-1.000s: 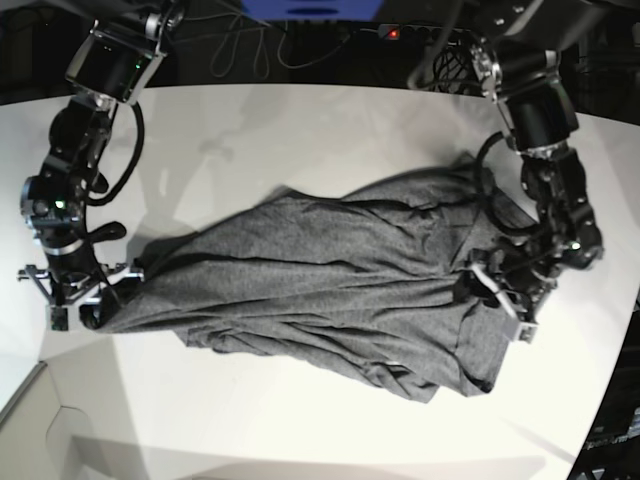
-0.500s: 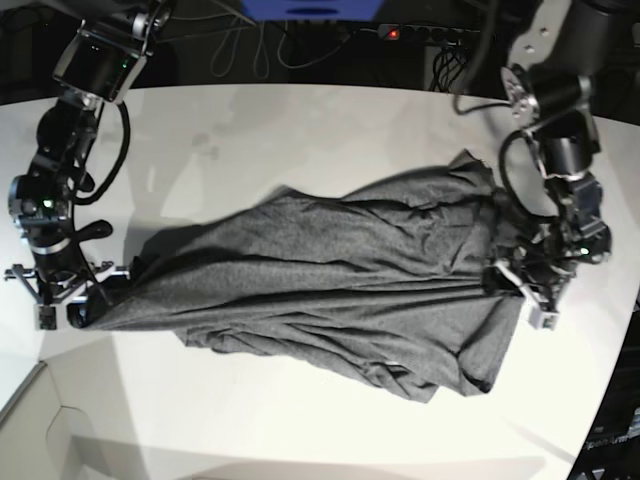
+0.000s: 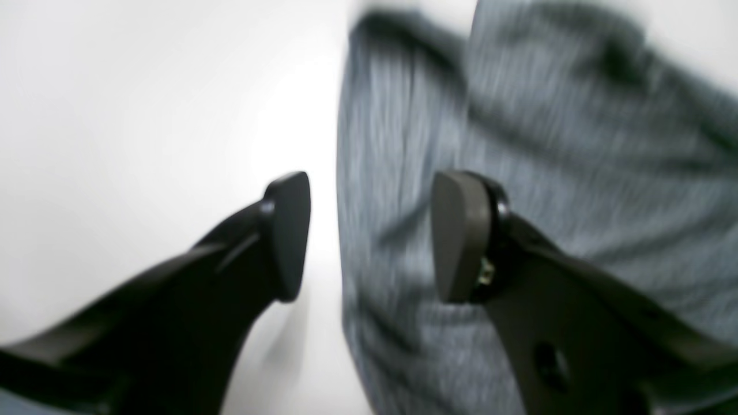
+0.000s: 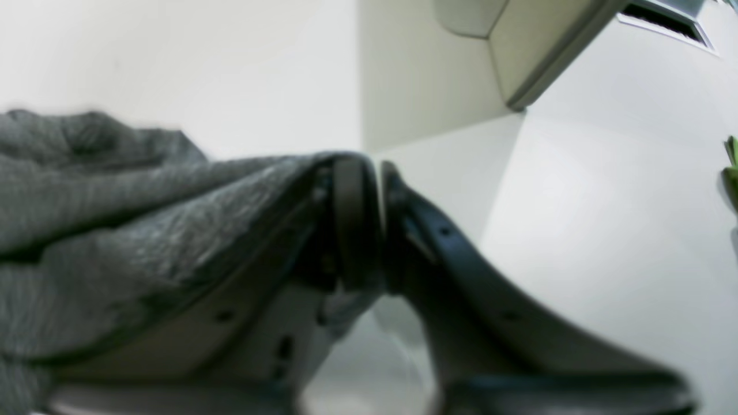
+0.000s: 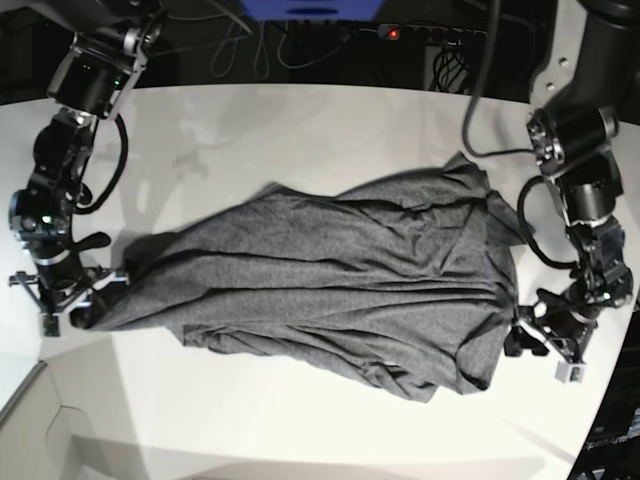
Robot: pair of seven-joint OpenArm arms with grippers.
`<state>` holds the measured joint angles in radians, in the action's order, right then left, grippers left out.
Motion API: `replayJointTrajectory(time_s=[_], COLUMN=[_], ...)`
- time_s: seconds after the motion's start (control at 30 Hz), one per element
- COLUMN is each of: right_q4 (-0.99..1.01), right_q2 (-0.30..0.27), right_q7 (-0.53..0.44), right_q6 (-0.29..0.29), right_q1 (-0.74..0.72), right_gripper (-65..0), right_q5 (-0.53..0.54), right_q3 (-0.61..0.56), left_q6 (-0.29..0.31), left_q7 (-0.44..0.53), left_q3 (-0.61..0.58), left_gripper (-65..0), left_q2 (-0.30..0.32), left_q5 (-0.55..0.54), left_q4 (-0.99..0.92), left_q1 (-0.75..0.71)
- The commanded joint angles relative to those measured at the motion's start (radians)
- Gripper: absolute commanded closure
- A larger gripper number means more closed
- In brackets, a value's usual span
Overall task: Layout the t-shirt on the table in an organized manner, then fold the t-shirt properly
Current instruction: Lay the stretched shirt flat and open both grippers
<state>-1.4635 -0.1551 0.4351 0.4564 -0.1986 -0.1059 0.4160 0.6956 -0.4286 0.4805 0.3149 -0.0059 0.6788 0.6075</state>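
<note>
My left gripper had its jaws apart, empty, the t-shirt edge lying just under and between them on the table. My right gripper (jaws nearly together) pinched a fold of the t-shirt's far end, cloth draping off one finger.

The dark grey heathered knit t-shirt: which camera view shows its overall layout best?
The base view: the dark grey heathered knit t-shirt appears whole, wrinkled across the white table. The left wrist view shows a blurred edge; the right wrist view shows bunched folds.
</note>
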Motion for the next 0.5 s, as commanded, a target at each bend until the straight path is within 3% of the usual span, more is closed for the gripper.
replayJointTrajectory(time_s=[0.0, 0.1, 0.2, 0.47], right_q4=[-0.018, -0.027, -0.085, -0.288], right_q2=[-0.008, -0.027, -0.034, 0.068], right_q7=[-0.015, -0.009, -0.011, -0.005], right_q6=[-0.003, -0.003, -0.003, -0.003], right_q1=[-0.005, 0.012, 0.044, 0.098], right_gripper=[-13.7, -22.8, -28.6, -32.4], right_q5=[0.01, 0.013, 0.016, 0.016], right_q3=[-0.006, -0.004, 0.03, 0.211], left_q6=[0.003, 0.003, 0.003, 0.003], left_q7=[0.009, -0.068, -0.154, -0.372], left_q3=[0.002, 0.002, 0.002, 0.002], left_gripper=[-32.7, -32.7, -32.7, -32.7], left_q2=[0.005, 0.002, 0.0, -0.02], left_q5=[-0.009, -0.027, -0.138, -0.372], left_q4=[0.015, 0.058, 0.169, 0.741], left_q1=[0.019, 0.012, -0.044, -0.407])
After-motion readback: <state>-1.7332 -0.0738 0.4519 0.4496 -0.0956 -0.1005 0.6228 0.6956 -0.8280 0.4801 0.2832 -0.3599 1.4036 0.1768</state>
